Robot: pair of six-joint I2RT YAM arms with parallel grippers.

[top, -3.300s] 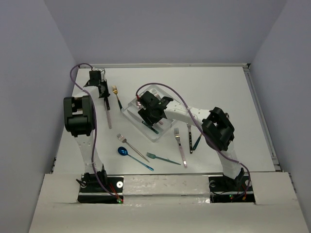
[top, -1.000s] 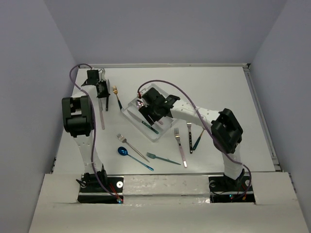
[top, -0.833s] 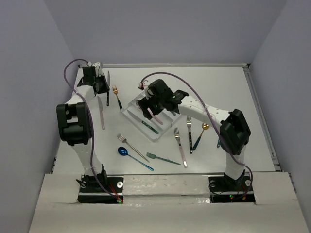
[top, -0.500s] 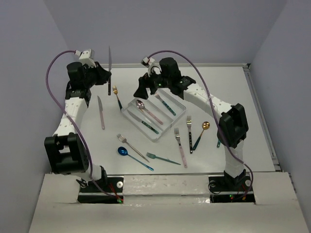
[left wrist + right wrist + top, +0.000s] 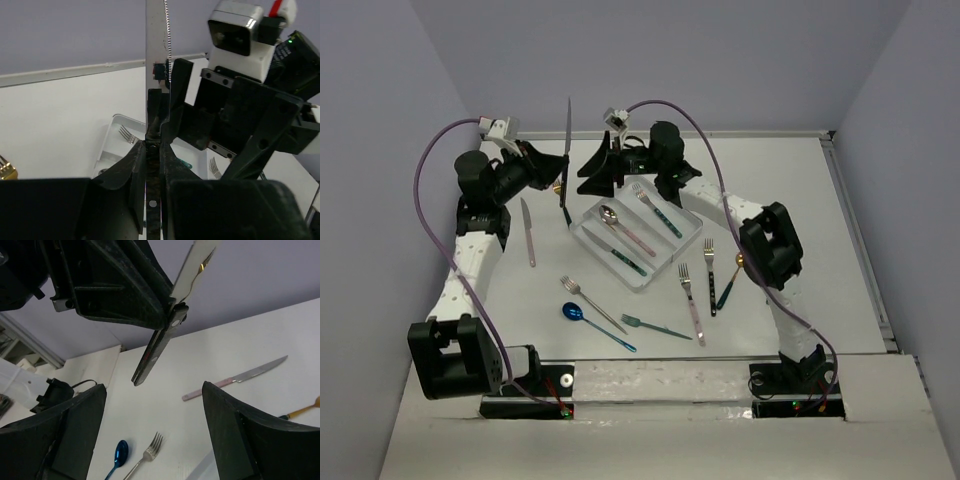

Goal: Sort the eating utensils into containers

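- left gripper [image 5: 552,172] is up in the air, clamped tight on the dark handle of a knife [image 5: 568,125], which stands pretty much upright, blade on top
- right gripper [image 5: 588,170] is raised just beside it and facing it, fingers spread wide with nothing in them; in its wrist view the knife handle hangs between the two fingers, not touching either
- white tray [image 5: 672,258] sits mid-table on a diagonal, below and to the right of the two grippers
- in the tray, one piece per slot: teal-handled fork [image 5: 655,208] in the far slot, pink-handled spoon [image 5: 620,225] in the middle, and a teal-handled piece [image 5: 620,255] in the near one, can't tell what kind
- loose on the table left of the tray: pink-handled knife [image 5: 527,232]
- loose in front of the tray: silver fork [image 5: 590,303], blue spoon [image 5: 573,312], teal fork [image 5: 655,327]
- right of the tray: pink-handled fork [image 5: 691,300], dark-handled fork [image 5: 710,280], gold spoon [image 5: 735,272]
- the white camera block [image 5: 235,27] on the right wrist has a red tab, can't make out any lettering on it
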